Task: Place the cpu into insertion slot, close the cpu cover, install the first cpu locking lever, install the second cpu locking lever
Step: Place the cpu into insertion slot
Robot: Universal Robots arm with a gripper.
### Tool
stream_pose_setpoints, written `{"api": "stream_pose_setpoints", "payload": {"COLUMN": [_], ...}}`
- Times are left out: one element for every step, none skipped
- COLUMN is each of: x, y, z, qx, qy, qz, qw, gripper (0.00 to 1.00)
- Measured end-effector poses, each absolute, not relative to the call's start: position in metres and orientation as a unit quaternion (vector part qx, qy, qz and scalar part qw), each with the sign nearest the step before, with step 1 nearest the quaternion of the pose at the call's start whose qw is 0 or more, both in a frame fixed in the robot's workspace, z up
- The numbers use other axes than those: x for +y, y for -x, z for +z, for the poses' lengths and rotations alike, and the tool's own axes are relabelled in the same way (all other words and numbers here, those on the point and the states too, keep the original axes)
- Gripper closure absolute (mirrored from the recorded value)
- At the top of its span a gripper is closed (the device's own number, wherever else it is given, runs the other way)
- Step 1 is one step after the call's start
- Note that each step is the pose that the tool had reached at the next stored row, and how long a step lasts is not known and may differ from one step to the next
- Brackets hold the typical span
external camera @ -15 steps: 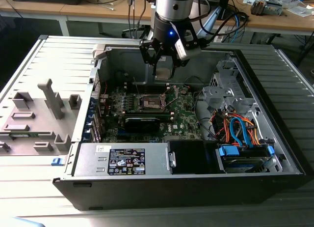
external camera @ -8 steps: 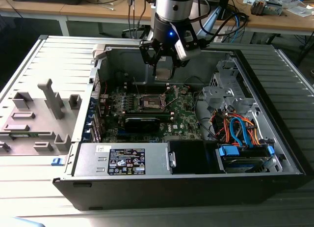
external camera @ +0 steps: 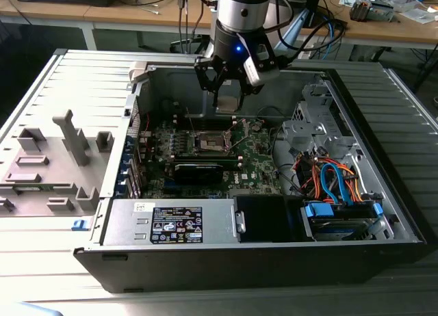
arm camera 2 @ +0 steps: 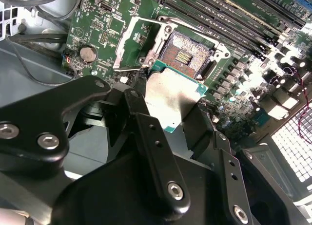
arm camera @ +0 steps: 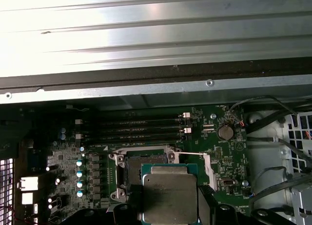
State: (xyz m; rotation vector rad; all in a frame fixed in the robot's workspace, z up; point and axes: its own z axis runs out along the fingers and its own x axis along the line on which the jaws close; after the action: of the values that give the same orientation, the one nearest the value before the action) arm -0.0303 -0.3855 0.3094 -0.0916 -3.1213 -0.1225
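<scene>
1. One arm reaches into the open case (external camera: 260,261) in the exterior view. Its gripper (external camera: 228,105) hangs above the board (external camera: 256,162), at about 1 o'clock from the slot (external camera: 209,143). A grey power supply (external camera: 171,222) lies at about 7 o'clock from the slot, and coloured cables (external camera: 335,179) at about 3 o'clock.
2. In the second wrist view the gripper (arm camera 2: 168,103) is clamped on the cpu (arm camera 2: 170,91), with black fingers (arm camera 2: 195,122) against two opposite edges and the metal top showing. The slot (arm camera 2: 185,54) lies bare just beyond the cpu. The cover (arm camera 2: 126,45) is swung open beside the slot.
3. In the first wrist view the cpu (arm camera: 169,193) hides part of the slot (arm camera: 132,166). Memory sockets (arm camera: 141,129) run beyond it.
</scene>
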Motion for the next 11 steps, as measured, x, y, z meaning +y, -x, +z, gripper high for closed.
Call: {"api": "stream_pose_setpoints", "payload": {"x": [-0.3855,-0.3855,-0.3856,-0.3856,-0.3856,-0.3856,-0.3855,-0.3856,-0.3856,-0.3856,-0.3856], "y": [0.0303,0.0303,0.0303,0.0303,0.0303,0.0303,0.0303,0.0303,0.0303,0.0303,0.0303], "z": [0.3093,0.3090,0.3089,0.3075,0.3068,0.3068,0.3067,0.3066,0.3066,0.3066,0.3066], "qx": [-0.999,-0.999,-0.999,-0.999,-0.999,-0.999,-0.999,-0.999,-0.999,-0.999,-0.999], "qy": [0.029,0.029,0.029,0.030,0.030,0.030,0.030,0.030,0.031,0.031,0.031], "qz": [-0.039,-0.039,-0.039,-0.039,-0.039,-0.039,-0.039,-0.039,-0.039,-0.039,-0.039], "qw": [0.008,0.008,0.008,0.008,0.008,0.008,0.008,0.008,0.008,0.008,0.008], "gripper": [0.46,0.46,0.46,0.46,0.46,0.46,0.46,0.46,0.46,0.46,0.46]}}
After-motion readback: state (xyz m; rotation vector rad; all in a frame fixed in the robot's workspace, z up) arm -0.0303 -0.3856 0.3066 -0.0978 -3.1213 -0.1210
